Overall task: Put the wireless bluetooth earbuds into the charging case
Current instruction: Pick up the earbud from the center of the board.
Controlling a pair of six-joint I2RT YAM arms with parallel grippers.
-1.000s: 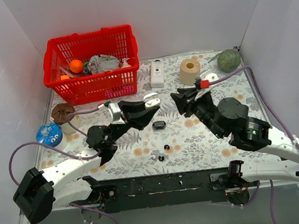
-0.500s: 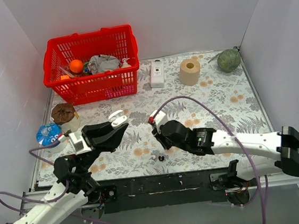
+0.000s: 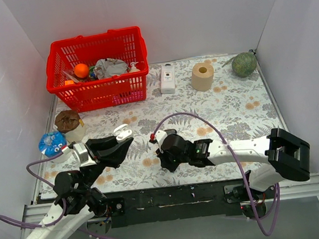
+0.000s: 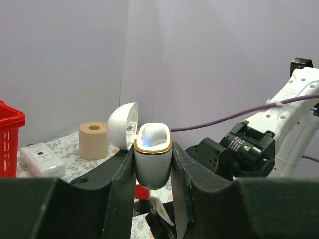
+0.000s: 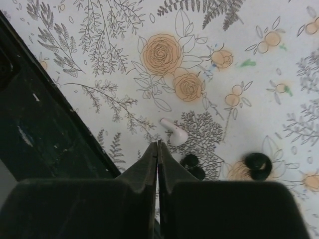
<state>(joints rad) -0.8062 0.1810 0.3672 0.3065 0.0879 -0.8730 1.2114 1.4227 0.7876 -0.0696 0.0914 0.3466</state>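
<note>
Floral-print table [image 3: 245, 116]. White stemmed plastic earbud [image 5: 174, 132] and small black buds [image 5: 191, 162] lie by its near edge, just off the right tool [image 5: 158, 144], whose fingers are together. Left tool [image 4: 152, 155] is clamped on an open white gold-rimmed charging case [image 4: 152, 172]. Buds likely light and slick: pinch across the stem.

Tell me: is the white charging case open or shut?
Open: the charging case stands upright in the left gripper, its lid swung back to one side.

Overhead camera looks down; wrist cameras sit close.
</note>
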